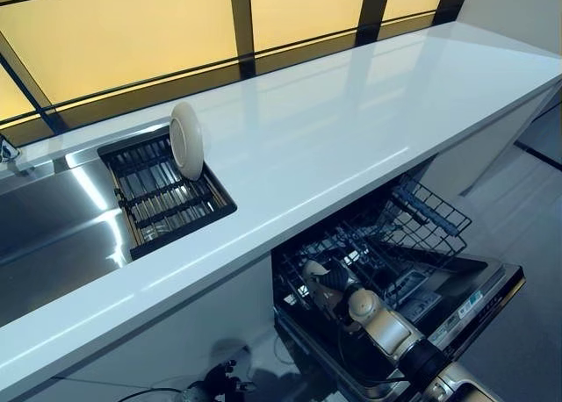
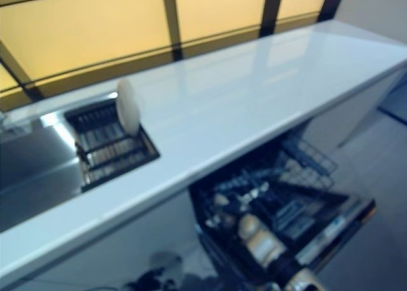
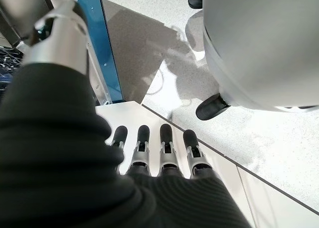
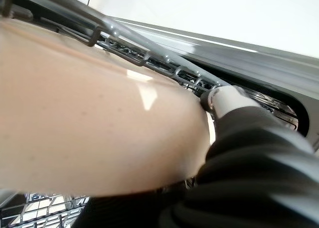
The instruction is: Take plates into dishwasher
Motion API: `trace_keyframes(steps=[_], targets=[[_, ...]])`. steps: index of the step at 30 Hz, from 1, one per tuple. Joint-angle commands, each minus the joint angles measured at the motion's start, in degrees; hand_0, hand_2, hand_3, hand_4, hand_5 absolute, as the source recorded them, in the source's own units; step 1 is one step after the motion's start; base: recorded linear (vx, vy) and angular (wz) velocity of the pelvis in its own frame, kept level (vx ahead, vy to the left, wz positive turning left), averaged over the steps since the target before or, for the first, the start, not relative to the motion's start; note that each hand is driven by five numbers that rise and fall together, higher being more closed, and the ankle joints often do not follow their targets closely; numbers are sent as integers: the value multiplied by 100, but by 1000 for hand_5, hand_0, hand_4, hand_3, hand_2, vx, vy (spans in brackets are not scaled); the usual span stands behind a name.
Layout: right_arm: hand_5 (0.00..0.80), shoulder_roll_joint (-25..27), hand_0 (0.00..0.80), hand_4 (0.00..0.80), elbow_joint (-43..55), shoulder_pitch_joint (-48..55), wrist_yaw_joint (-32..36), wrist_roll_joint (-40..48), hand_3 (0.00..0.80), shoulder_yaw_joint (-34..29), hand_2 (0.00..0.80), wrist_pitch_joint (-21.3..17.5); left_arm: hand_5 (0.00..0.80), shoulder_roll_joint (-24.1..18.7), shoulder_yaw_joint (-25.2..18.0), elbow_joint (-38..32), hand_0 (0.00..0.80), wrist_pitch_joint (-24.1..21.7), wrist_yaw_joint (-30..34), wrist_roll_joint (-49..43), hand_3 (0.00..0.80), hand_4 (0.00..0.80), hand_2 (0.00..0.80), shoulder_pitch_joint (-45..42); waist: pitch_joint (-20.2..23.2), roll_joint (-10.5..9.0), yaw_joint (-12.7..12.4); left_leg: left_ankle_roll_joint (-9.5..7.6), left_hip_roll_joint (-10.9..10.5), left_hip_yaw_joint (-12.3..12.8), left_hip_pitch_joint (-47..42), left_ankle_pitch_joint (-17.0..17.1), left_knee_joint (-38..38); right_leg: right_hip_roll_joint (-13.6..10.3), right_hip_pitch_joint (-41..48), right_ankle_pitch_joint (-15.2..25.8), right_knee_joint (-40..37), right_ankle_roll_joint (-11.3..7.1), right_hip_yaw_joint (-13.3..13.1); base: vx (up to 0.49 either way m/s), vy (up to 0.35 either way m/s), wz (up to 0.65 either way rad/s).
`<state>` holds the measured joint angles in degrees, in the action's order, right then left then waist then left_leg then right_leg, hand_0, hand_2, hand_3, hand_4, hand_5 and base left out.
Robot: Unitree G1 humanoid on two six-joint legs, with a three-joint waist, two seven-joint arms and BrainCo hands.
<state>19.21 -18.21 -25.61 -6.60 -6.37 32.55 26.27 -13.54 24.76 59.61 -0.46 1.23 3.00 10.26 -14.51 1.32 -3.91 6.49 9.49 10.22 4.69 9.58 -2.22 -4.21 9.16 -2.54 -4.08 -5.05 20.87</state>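
Right hand point(image 1: 329, 288) low in the dishwasher rack point(image 1: 421, 222), fingers curled round a beige plate point(image 4: 89, 118); it may jam against tines. Second plate point(image 1: 186, 140) stands in the sink rack point(image 1: 167, 200). Left hand point(image 3: 159, 153) idle, fingers straight.

You've got a long white counter point(image 1: 351, 130) running from seven o'clock up to one. Behind it, at twelve, amber-lit window panes point(image 1: 132, 33) glow between dark frames point(image 1: 241, 25). A steel sink point(image 1: 53, 235) sits at nine. Pale grey floor point(image 1: 527, 244) shows at four, a white wall point(image 1: 518, 7) at two.
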Motion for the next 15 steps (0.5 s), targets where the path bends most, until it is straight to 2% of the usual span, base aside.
trace_keyframes(steps=[1, 8, 15], targets=[[800, -221, 800, 800, -230, 135, 378, -202, 800, 322, 800, 342, 0, -29, 203, 129, 0, -80, 29, -167, 0, 0, 0, 563, -233, -203, -101, -13, -228, -119, 155, 22, -136, -159, -710, 163, 671, 140, -250, 0, 0, 0], [800, -235, 800, 800, -346, 152, 652, -335, 800, 326, 800, 703, 0, -28, 193, 103, 0, -69, 28, -179, 0, 0, 0, 541, -237, -202, -129, -13, -221, -107, 143, 25, -136, -178, -696, 164, 677, 140, -202, 0, 0, 0], [800, -283, 800, 800, -675, 20, 457, -206, 800, 221, 800, 890, 0, -60, 213, 140, 0, -89, 43, -214, 0, 0, 0, 585, -276, -178, -179, -12, -224, -144, 158, 36, -122, -203, -723, 164, 728, 149, -144, 1, -8, 3]])
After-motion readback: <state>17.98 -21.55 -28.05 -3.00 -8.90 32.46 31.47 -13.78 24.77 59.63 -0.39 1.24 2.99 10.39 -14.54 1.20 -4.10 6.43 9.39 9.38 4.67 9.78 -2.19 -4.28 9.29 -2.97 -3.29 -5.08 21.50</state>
